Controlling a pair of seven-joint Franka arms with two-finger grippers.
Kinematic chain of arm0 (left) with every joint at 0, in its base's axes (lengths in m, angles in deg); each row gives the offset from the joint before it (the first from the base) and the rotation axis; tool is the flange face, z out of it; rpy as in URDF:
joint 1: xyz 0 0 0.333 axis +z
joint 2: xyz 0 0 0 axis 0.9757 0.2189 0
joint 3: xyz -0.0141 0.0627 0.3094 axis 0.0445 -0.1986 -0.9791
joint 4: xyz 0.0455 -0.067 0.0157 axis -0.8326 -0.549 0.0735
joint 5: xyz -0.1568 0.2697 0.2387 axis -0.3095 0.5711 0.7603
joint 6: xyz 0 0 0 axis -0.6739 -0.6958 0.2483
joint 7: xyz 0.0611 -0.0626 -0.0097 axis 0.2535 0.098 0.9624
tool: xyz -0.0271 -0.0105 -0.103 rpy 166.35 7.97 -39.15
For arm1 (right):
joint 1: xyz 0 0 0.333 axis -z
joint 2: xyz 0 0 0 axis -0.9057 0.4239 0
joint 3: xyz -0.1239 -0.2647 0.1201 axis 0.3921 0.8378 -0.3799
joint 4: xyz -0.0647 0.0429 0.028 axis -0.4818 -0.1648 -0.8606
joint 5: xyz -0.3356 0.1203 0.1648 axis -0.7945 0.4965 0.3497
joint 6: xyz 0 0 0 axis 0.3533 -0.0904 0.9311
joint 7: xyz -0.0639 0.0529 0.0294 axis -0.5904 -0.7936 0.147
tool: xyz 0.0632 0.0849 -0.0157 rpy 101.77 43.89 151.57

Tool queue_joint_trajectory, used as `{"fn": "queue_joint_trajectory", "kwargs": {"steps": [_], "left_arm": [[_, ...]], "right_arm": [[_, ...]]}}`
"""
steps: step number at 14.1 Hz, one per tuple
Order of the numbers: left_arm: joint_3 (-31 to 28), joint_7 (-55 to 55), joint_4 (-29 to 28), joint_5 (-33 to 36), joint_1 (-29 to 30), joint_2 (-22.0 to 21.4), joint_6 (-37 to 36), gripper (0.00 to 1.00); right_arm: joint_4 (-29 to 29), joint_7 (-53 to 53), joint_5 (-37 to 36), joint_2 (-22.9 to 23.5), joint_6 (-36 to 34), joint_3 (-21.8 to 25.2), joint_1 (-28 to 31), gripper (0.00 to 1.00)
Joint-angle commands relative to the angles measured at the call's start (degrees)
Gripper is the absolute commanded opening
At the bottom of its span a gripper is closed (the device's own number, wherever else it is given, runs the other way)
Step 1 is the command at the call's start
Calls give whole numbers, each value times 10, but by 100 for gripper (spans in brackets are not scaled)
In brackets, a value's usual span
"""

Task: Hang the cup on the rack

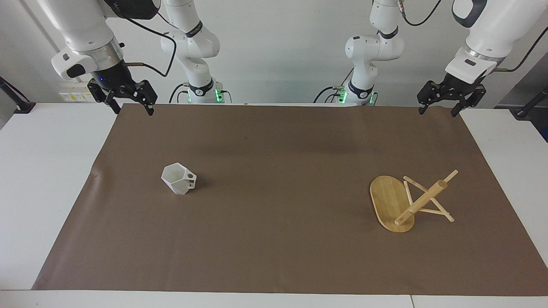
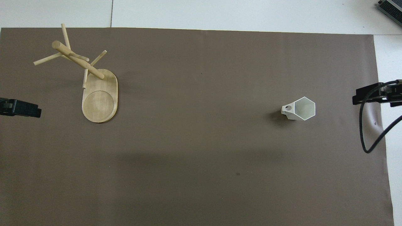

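The white faceted cup stands upright on the brown mat toward the right arm's end, its boxy handle pointing toward the table's middle; it also shows in the overhead view. The bamboo rack stands upright toward the left arm's end, and it shows in the overhead view too. Its post rises from the end of its oval base farther from the robots, with thin pegs crossing near the top. My right gripper hangs open and empty by the middle of the mat's side edge. My left gripper hangs open and empty by the middle of the opposite side edge. Both arms wait.
A brown mat covers most of the white table. A black cable loops down by the right gripper. The rack's pegs stick out sideways around the post.
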Motion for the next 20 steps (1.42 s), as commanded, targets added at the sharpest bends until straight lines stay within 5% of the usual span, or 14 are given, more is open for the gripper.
{"fn": "queue_joint_trajectory", "kwargs": {"steps": [1,20], "left_arm": [[1,-4,-14,-2,4,-11,4,100],[4,-2,-13,-3,2,-12,3,100]], "right_arm": [[11,-6,10,-11,1,-1,3,100],[19,-1,13,-17,-22,0,4,100]]}}
